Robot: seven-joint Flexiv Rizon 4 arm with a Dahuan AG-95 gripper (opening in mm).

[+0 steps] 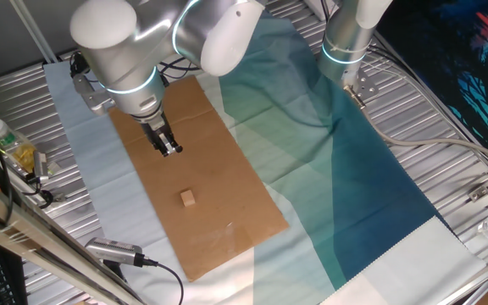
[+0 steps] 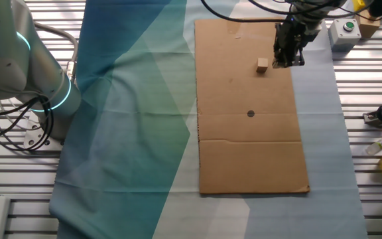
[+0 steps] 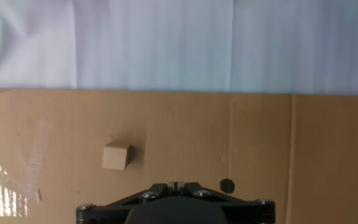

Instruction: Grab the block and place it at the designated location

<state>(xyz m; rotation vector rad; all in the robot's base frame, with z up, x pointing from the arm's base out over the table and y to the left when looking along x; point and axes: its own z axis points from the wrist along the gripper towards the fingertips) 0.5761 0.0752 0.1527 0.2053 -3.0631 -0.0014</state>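
Jaws of the gripper (image 1: 169, 149) drawn together, tips nearly touching, nothing held between them; hanging above the cardboard sheet (image 1: 195, 178), clear of its surface.

Block (image 3: 116, 155) lying free on the cardboard; in the hand view, off to the left of the jaws and somewhat ahead of the fingertips; not between them, not touching them. Same story from one fixed view: block (image 1: 187, 197) on bare cardboard, apart from the gripper, toward the near end of the sheet. From the other fixed view, block (image 2: 262, 64) just beside the gripper (image 2: 288, 58), to the side of it, a small gap showing.

Designated location (image 3: 227, 185), the black dot, close by the fingertips in the hand view, on the opposite side from the block, to the right; in the other fixed view, dot (image 2: 250, 113) further down the middle of the sheet, well apart from the block.

Cube-shaped, so no long axis to speak of; faces sitting slightly turned against the cardboard edge in the hand view, calling probably for a small wrist turn to square the fingers to two opposite faces.

Judged from this: grasp not yet made; needing the jaws opened, a sideways shift left over the block, then a descent; nothing in the way on the desk (image 1: 447, 161).
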